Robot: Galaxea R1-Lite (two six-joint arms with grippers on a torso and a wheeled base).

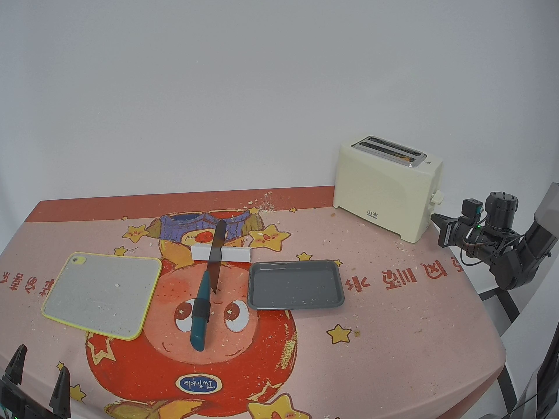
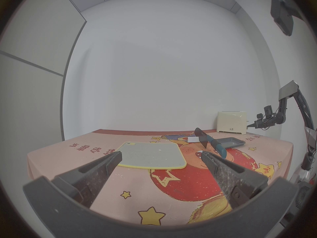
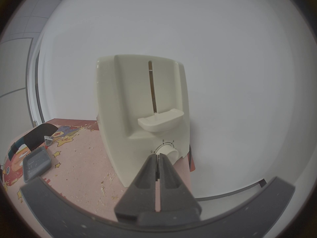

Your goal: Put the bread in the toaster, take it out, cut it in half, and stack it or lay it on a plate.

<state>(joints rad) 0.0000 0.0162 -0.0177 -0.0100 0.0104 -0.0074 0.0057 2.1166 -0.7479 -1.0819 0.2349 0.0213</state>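
While the bread waits: you see just a brown edge of the bread (image 1: 402, 157), low in one slot of the toaster (image 1: 384, 190), which stands at the far right of the tabletop (image 1: 407, 321).
Lever: the lever (image 3: 160, 119) sits at the bottom of its track, so you may judge that toasting is under way.
Bread handling: expect it to be light, stiff, crumbly and probably hot. Take it by the top edge with a gentle pinch, as a hard squeeze would likely crack it.
Right end effector: your right end effector (image 3: 158, 161) is pressed together and holds nothing. It hangs just before the dial (image 3: 167, 153), below the lever. You cannot tell whether it touches the toaster.
Left end effector: your left end effector (image 2: 160, 154) is spread wide and empty, over the near left of the tabletop, near the cutting board (image 1: 102, 295).
Knife: the knife (image 1: 207, 289) lies between the cutting board and the tray (image 1: 297, 306), its blade propped on a white block (image 1: 233, 254).
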